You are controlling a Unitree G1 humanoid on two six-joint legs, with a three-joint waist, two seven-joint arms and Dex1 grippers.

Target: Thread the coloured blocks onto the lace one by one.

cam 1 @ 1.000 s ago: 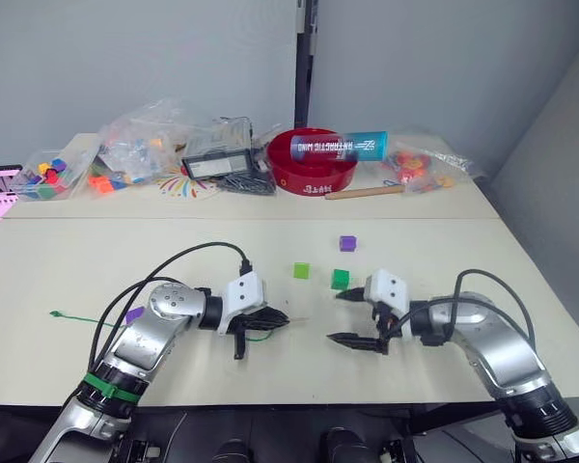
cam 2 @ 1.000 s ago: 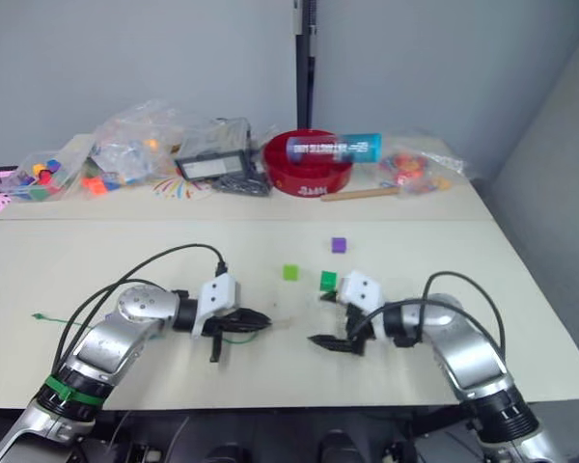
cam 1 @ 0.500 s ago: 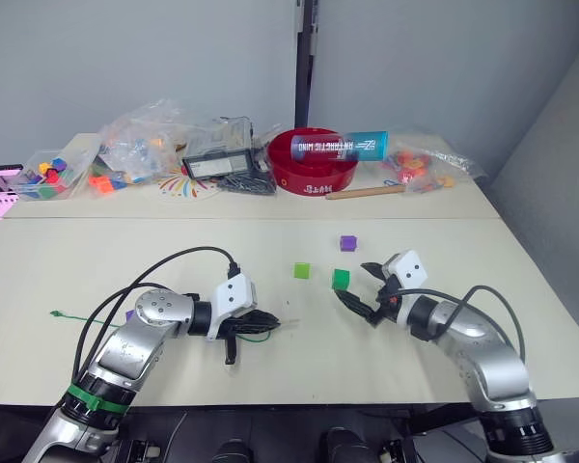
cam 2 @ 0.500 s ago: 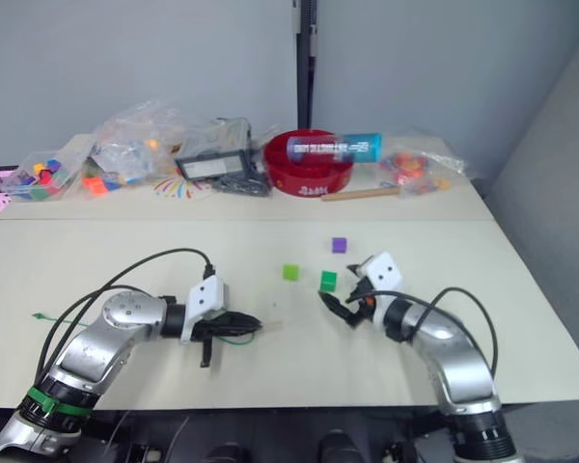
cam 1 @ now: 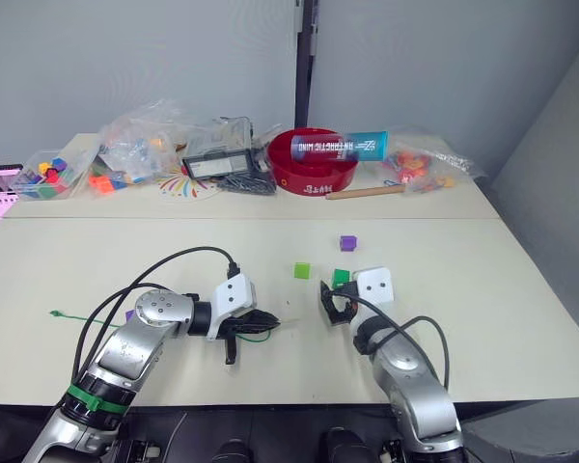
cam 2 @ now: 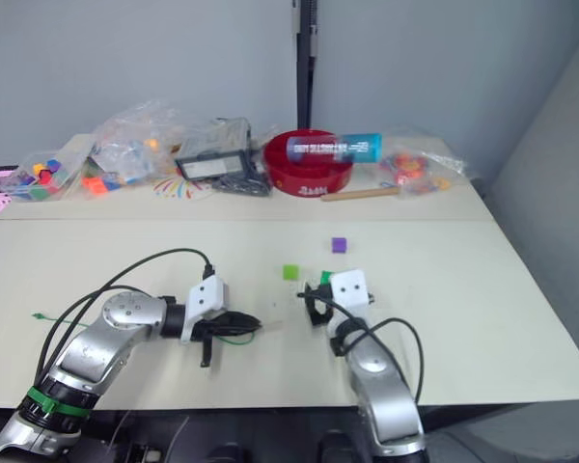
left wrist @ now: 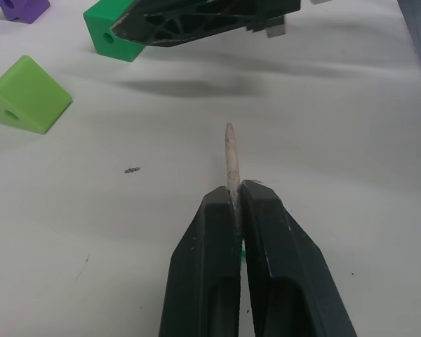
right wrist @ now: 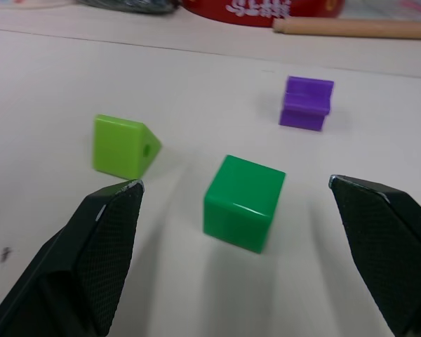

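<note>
My left gripper is shut on the pale stiff tip of the green lace, low over the table. The lace's far end lies at the table's left. My right gripper stands open, its fingers either side of the darker green cube and short of it. A light green block lies just left of that cube, and a purple cube lies behind it. In the head view the right gripper sits just in front of the darker green cube, facing away from me.
At the back of the table stand a red bowl with a blue tube across it, a wooden stick, a black device and clear bags of toy pieces. Black cables loop over my left arm.
My right arm has swung in and left, turning its open gripper to face the darker green cube from the near side. The left gripper drew back slightly, still holding the lace tip.
</note>
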